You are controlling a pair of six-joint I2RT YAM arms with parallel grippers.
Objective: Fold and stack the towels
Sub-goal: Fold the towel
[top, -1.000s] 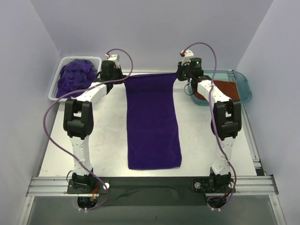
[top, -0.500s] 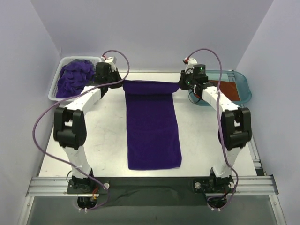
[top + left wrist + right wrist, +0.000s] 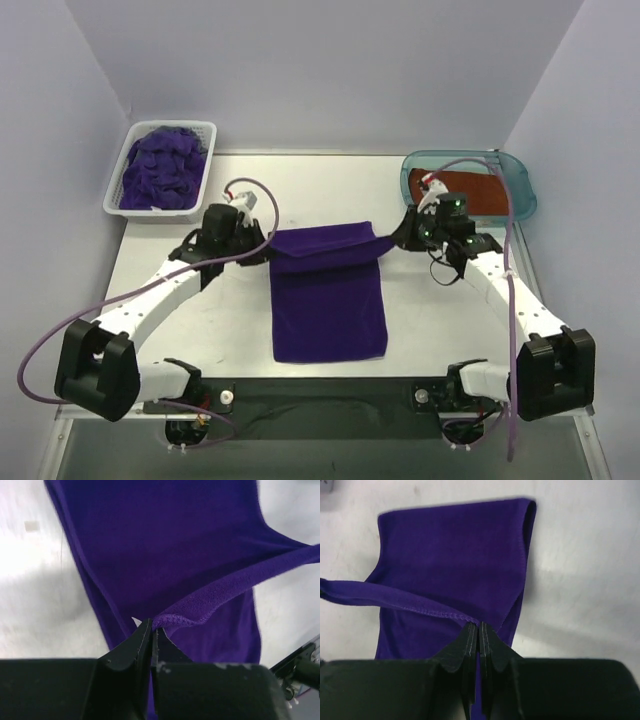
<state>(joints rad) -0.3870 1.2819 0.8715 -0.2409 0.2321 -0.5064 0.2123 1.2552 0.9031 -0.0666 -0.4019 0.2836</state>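
A purple towel (image 3: 330, 300) lies lengthwise on the table's middle, its far end lifted and doubled back toward me. My left gripper (image 3: 268, 250) is shut on that end's left corner, and my right gripper (image 3: 392, 240) is shut on the right corner. Between the two the held hem hangs stretched above the lower layer. The left wrist view shows the towel (image 3: 165, 550) pinched at the left gripper (image 3: 152, 626). In the right wrist view the stitched hem of the towel (image 3: 450, 555) meets the right gripper (image 3: 479, 626). More purple towels (image 3: 160, 168) are heaped at the back left. A rust-orange towel (image 3: 470, 186) lies at the back right.
The white slotted basket (image 3: 118, 198) holding the purple heap stands at the back left corner. The teal tray (image 3: 520, 175) with the orange towel stands at the back right. Pale walls close in both sides, and a metal rail (image 3: 320, 392) runs along the near edge.
Both grippers have pulled the towel's far end from the back of the table toward me, doubling it over the near half. Both arms have drawn back and folded outward.
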